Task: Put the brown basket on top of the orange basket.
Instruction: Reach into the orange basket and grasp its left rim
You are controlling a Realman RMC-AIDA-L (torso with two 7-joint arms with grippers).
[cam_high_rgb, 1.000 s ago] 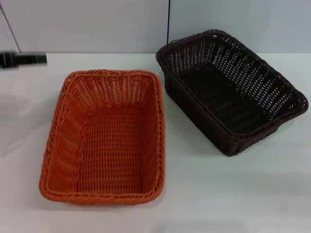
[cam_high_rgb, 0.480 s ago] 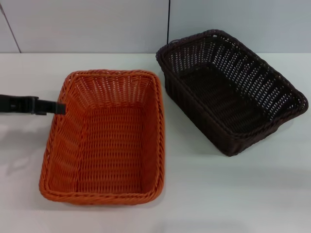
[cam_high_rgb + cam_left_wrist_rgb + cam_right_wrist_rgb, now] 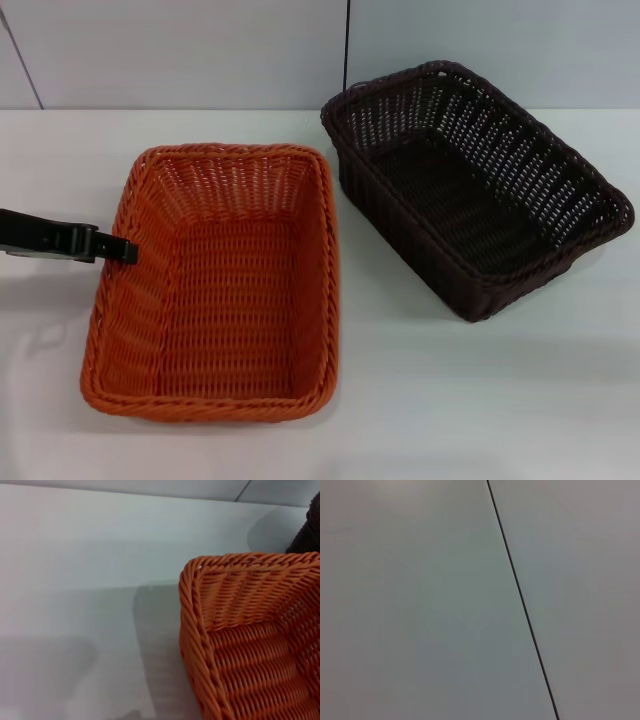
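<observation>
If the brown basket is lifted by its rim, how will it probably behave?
The brown basket looks empty and open-woven, so probably light. Its thick braided rim suggests it keeps shape with slight flex. Held at one side, it may tilt.

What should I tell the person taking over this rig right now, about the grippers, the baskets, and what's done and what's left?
Left gripper: at the left rim of the orange basket, holding nothing as far as the head view shows.
Right gripper: out of sight; its wrist camera sees only a plain panel.
Brown basket: on the table, right of and beyond the orange basket, apart from it. Both look empty.
Done: nothing stacked.
Left: grasp the brown basket, lift it, set it on the orange one.
</observation>
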